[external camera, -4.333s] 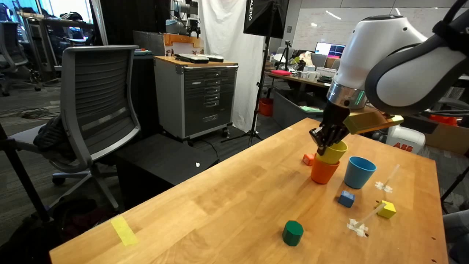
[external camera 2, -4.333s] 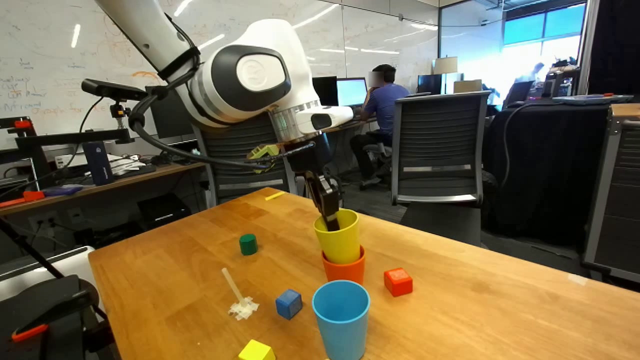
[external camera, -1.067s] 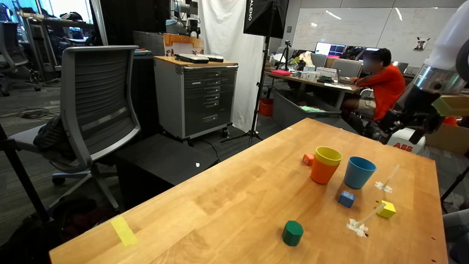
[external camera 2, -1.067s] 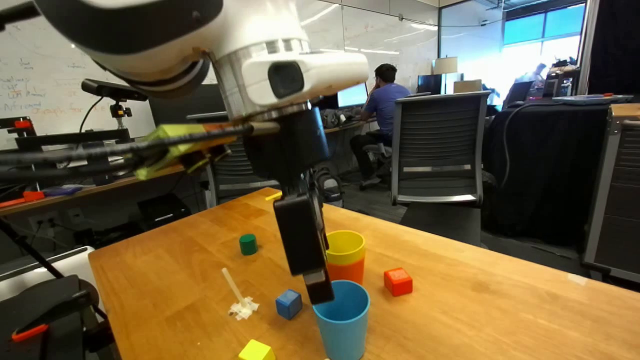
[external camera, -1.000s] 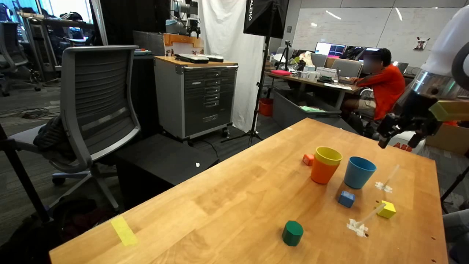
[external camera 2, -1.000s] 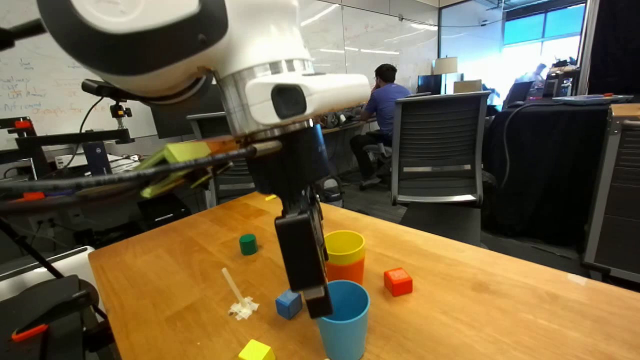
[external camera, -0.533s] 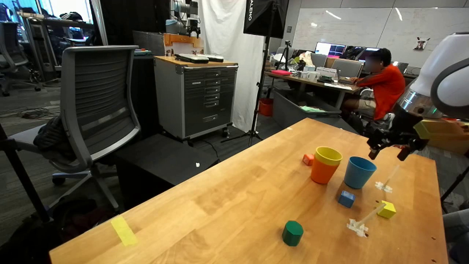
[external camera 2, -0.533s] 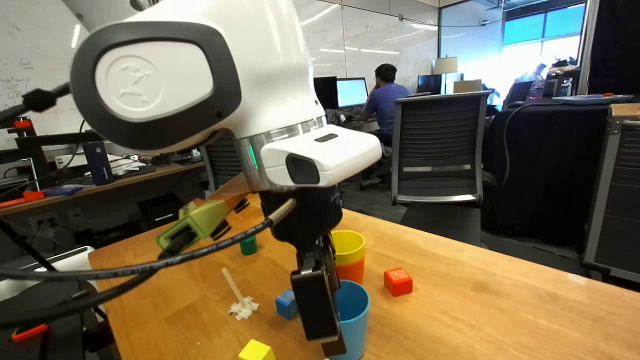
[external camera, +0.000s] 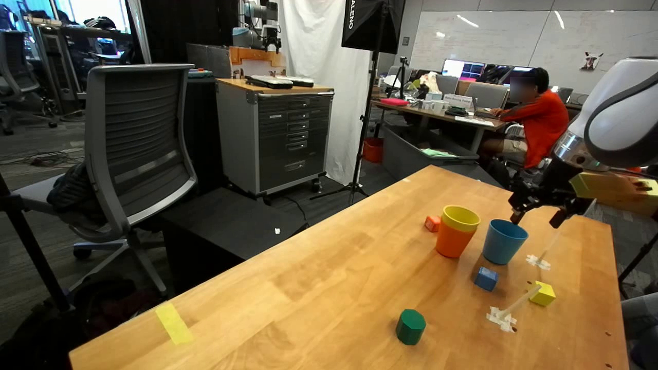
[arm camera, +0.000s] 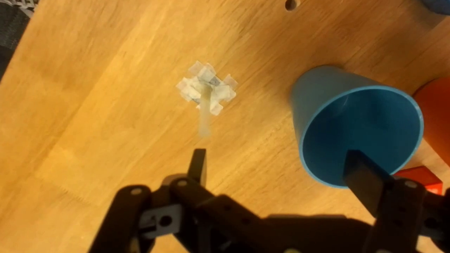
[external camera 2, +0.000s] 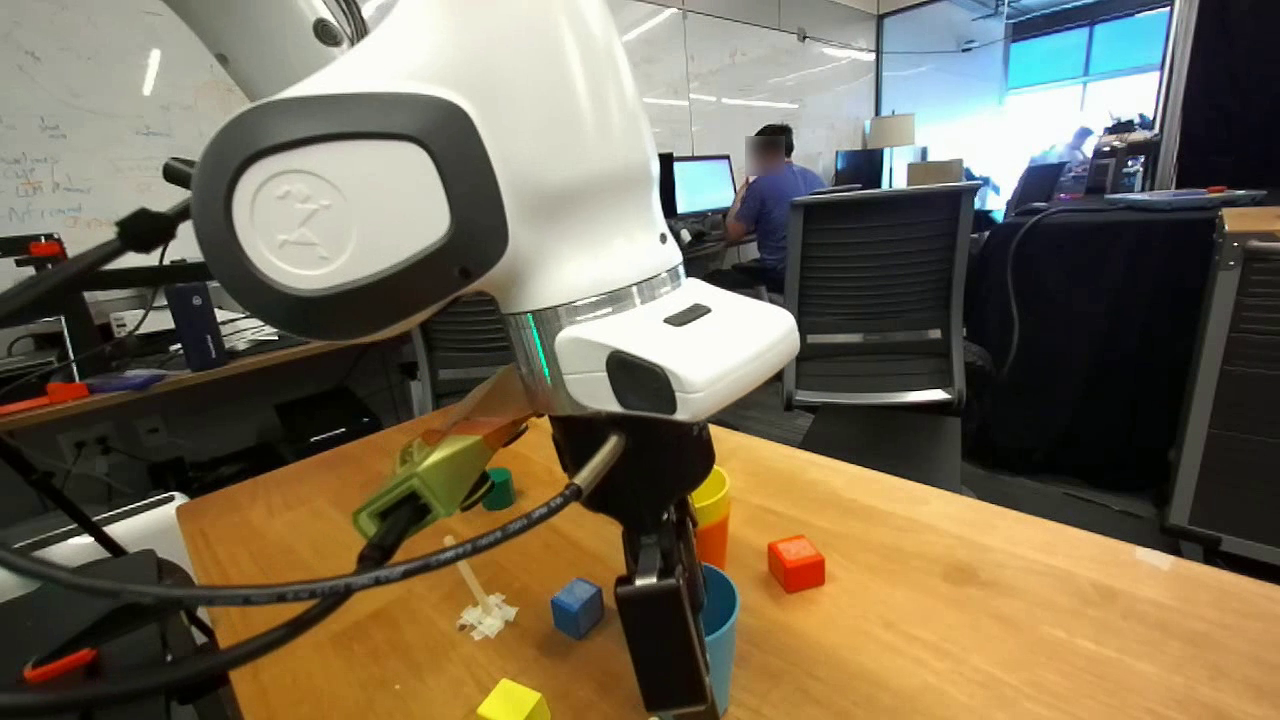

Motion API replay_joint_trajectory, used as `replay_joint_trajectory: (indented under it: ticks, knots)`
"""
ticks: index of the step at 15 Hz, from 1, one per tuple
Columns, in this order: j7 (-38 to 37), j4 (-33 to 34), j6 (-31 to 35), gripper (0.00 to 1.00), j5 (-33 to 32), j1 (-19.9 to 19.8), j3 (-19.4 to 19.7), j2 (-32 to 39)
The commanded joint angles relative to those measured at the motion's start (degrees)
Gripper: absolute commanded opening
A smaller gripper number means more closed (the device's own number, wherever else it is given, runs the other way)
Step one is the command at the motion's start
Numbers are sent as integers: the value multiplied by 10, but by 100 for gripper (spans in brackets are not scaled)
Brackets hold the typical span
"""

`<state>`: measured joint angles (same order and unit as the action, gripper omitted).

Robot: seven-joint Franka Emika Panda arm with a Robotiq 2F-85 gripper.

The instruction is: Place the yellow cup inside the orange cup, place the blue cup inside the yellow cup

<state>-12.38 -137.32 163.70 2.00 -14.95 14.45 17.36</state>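
Gripper (arm camera: 276, 158) spread wide, empty; wrist view has blue cup (arm camera: 362, 130) right, taped stick (arm camera: 205, 109) upper centre, table edge (arm camera: 27, 42) upper left

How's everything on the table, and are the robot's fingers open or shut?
Fingers: open wide, holding nothing.
Orange cup: upright, another cup inside it.
Yellow cup: upright, nested inside the orange one.
Blue cup: upright, open-topped, not nested.
Green block: standing on end.
Blue cube: resting on the table.
Red block: resting on the table.
Yellow block: resting on the table.
Two sticks: taped down at one end, poking up.
Yellow tape: stuck flat.
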Motion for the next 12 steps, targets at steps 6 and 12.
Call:
replay_joint_trajectory:
  ticks: [6, 12]
  knots:
    - [36, 38, -5, 100, 41, -6, -14, 38]
    - [44, 48, -7, 66, 46, -8, -26, 52]
